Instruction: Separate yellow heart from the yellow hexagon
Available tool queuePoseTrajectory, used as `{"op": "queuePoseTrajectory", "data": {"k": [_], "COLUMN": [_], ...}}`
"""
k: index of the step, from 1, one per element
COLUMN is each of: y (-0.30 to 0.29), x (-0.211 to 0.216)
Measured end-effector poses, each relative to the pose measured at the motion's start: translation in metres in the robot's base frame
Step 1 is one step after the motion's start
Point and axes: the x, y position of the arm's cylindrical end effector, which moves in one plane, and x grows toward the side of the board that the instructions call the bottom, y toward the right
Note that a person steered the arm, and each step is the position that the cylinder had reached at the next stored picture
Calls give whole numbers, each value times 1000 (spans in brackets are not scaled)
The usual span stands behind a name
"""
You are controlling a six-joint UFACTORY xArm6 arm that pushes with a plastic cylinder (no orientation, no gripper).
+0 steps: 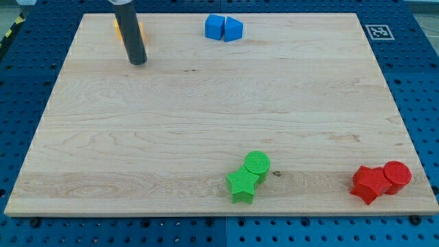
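Camera view: rod (129,31) hiding yellow blocks (118,29).

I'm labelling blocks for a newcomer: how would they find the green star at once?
Start at the wooden board and go to its bottom edge, slightly right of centre, where two green blocks touch. The green star is the lower-left one, with points; its neighbour, the green cylinder, is round.

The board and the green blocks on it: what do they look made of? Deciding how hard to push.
The pale wooden board looks like smooth light wood: grain lines and plank seams run across it, with a low sheen. The green star block and green round block look like matte plastic, possibly 3D-printed: fine ridged lines show on their tops. My tip is far from them, near the view's top left.
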Motion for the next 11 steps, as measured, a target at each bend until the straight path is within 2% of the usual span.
{"op": "queuePoseTrajectory", "data": {"k": [1,3,9,11], "y": [-32,-44,-3,-3], "x": [-20,-53,-68,-94]}}
